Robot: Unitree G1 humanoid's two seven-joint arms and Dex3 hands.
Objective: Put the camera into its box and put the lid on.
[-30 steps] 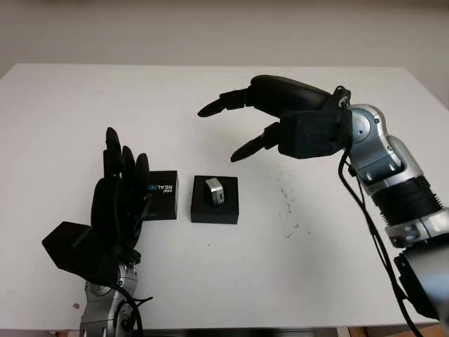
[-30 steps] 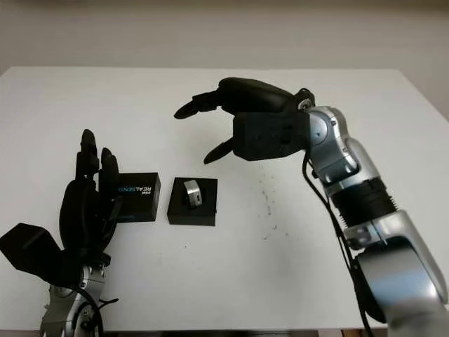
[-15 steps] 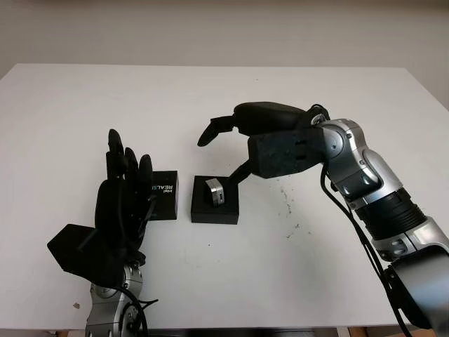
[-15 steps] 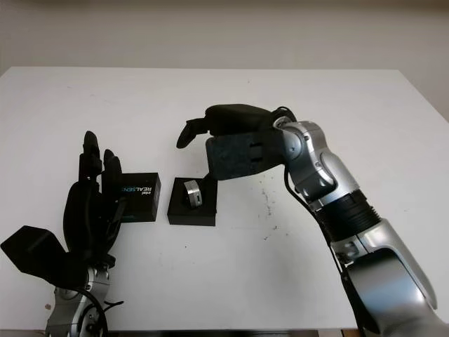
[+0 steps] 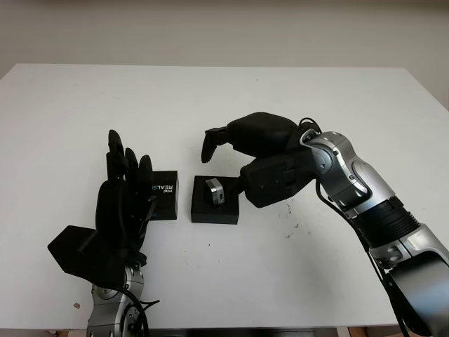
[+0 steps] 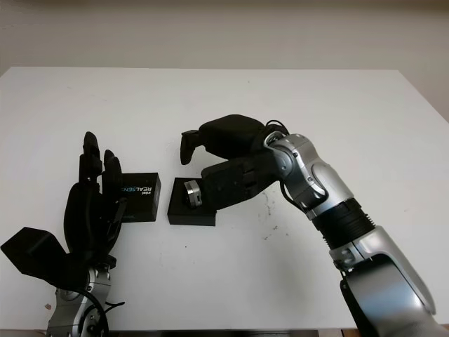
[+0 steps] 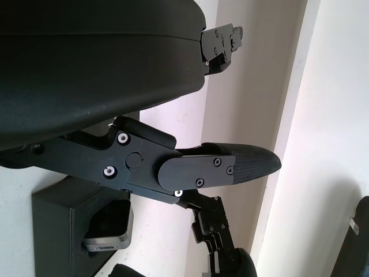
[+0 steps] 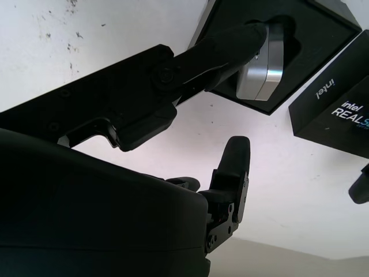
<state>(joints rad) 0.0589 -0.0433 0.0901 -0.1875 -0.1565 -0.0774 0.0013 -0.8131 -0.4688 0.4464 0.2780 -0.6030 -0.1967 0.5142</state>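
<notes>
A small silver camera (image 5: 215, 192) sits tilted in the recess of its open black box (image 5: 215, 211) at mid-table. The black lid (image 5: 164, 196), printed REALSENSE, lies flat just left of the box. My right hand (image 5: 226, 168) hovers low over the box, open. One finger (image 8: 230, 43) reaches to the camera (image 8: 262, 72) and seems to touch its side, while the other fingers (image 5: 210, 142) hang above the box's far edge. My left hand (image 5: 128, 165) stands open and upright at the near left, partly hiding the lid's left end.
The white table (image 5: 84, 105) spreads wide on all sides of the box. A few dark specks (image 5: 287, 200) mark it right of the box. Its front edge (image 5: 231, 327) runs close to my left arm.
My right hand has come down and toward me from above the table's middle, ending low over the box with a finger at the camera. The left hand barely moved.
</notes>
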